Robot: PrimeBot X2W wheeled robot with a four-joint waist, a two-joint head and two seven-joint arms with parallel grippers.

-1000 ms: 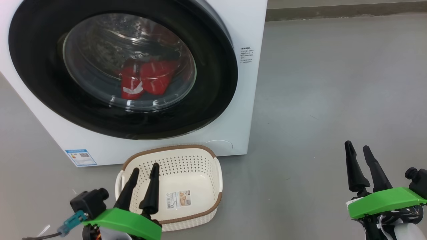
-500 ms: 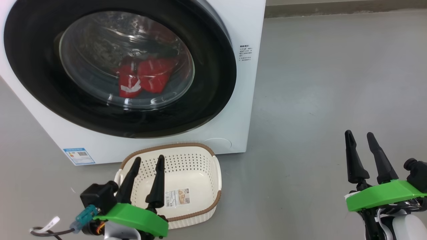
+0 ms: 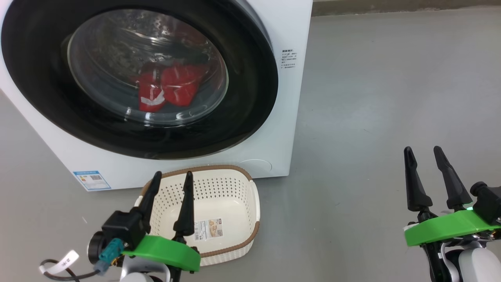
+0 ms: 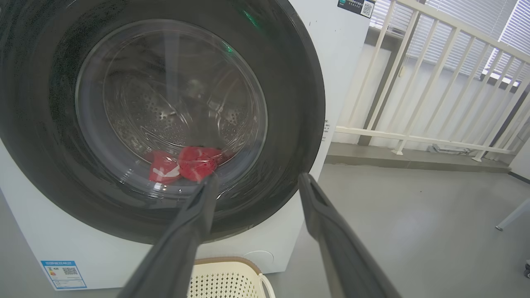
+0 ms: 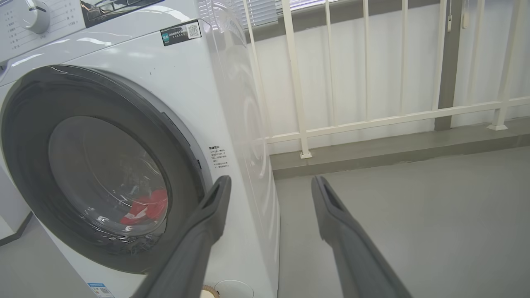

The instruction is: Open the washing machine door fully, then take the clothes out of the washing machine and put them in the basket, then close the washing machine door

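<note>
The white washing machine (image 3: 282,31) stands at the upper left, its round black-rimmed door (image 3: 250,98) lying against the front. Through the glass I see the red clothes (image 3: 168,90) with white bands low in the drum. The cream basket (image 3: 235,250) with a brown rim sits on the floor just before the machine and holds nothing. My left gripper (image 3: 172,178) hangs open over the basket's left part, nothing between its fingers. Out at the lower right, over bare floor, my right gripper (image 3: 422,150) is open too. The wrist views show the door (image 4: 290,103) (image 5: 25,145) and clothes (image 4: 182,165) (image 5: 145,207).
Grey floor (image 3: 391,98) spreads to the right of the machine. A white railing (image 5: 298,82) on a low kerb runs behind it. A blue label sticker (image 3: 91,179) sits at the machine's lower left corner. A loose cable with a tag (image 3: 58,263) hangs by my left wrist.
Both grippers have risen a little in the head view, staying open. The head view has shifted slightly, so machine and basket sit a bit higher and further left.
</note>
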